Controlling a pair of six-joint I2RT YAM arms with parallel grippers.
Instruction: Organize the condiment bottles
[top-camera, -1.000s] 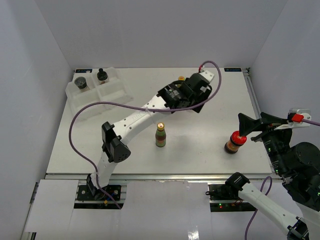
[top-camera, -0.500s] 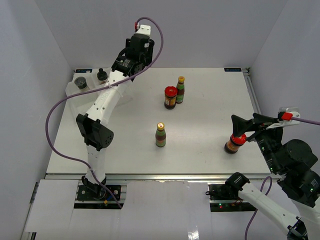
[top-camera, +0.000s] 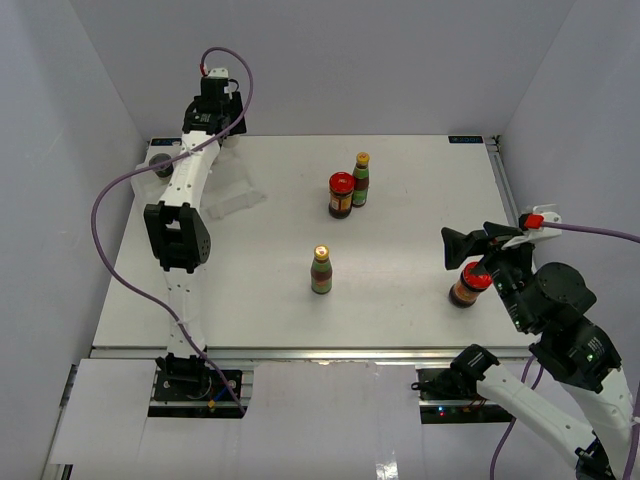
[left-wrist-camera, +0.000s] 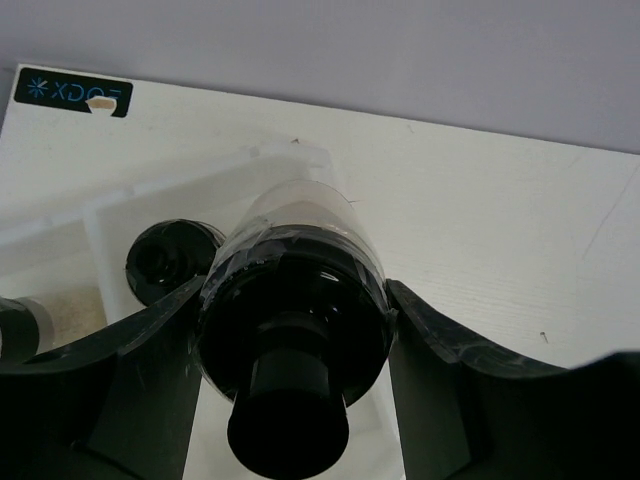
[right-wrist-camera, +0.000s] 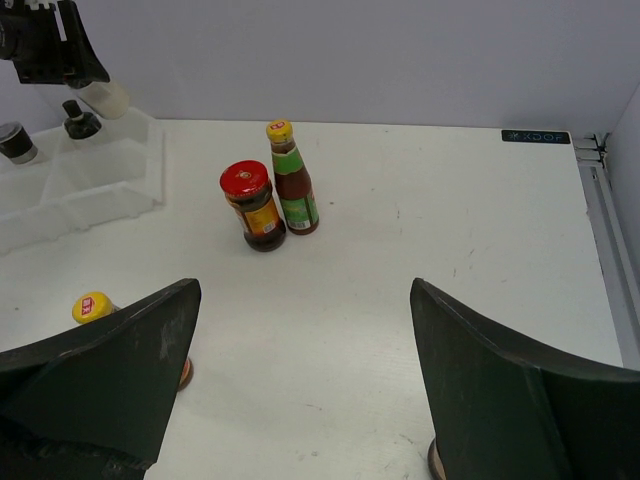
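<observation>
My left gripper (top-camera: 212, 112) is shut on a clear shaker with a round black cap (left-wrist-camera: 290, 330), held over the back of the clear tray (top-camera: 228, 195). A second black-capped shaker (left-wrist-camera: 165, 260) and a dark-lidded jar (top-camera: 160, 165) stand in the tray. A red-lidded jar (top-camera: 341, 195) and a yellow-capped bottle (top-camera: 361, 180) stand together mid-table. Another yellow-capped bottle (top-camera: 321, 270) stands nearer. My right gripper (top-camera: 455, 250) is open and empty, just above and left of a second red-lidded jar (top-camera: 468, 285). In the right wrist view the gripper (right-wrist-camera: 305, 300) looks towards the jar and bottle that stand together.
The tray (right-wrist-camera: 100, 190) lies at the table's far left corner, beside the left wall. A raised rail (top-camera: 507, 200) runs along the table's right edge. White walls close in the back and both sides.
My left arm has swung from the middle of the table to the far left, carrying the shaker over the tray. My right gripper has shifted a little left, near the red-lidded jar.
</observation>
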